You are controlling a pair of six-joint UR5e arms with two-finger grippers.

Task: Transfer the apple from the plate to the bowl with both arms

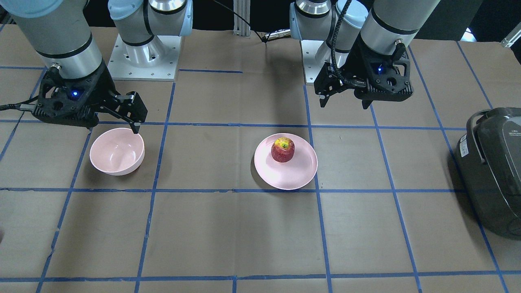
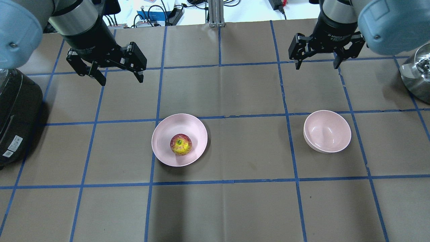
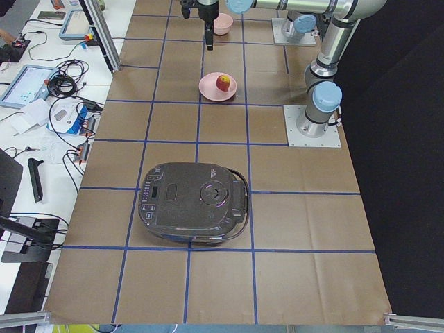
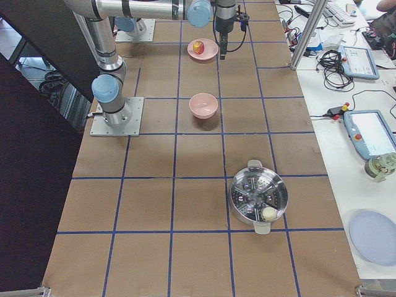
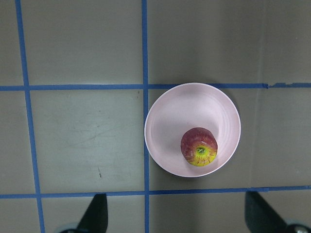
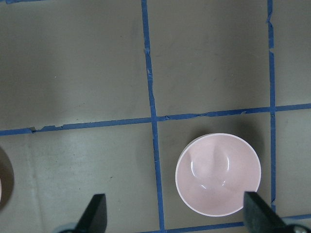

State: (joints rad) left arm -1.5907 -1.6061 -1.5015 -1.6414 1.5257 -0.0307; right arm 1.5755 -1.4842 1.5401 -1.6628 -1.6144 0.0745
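Overhead exterior view.
Reader: Where does the apple (image 2: pixel 181 144) lie?
Robot: On the plate (image 2: pixel 193 127), stem dimple up, a little off the plate's centre toward my base.
Reader: And your jaws?
Robot: My left gripper (image 2: pixel 121 80) hangs above the table (image 2: pixel 235 154), to the left of the plate, jaws released and spread wide. My right gripper (image 2: pixel 317 66) hangs beyond the plate and well to its right, jaws likewise released. Both are well apart from the apple.
Reader: The bowl (image 2: pixel 327 131)?
Robot: Upright on the table, well apart from the plate, on its right, nearer my right gripper. A black cooker (image 2: pixel 16 111) stands far to the plate's left.
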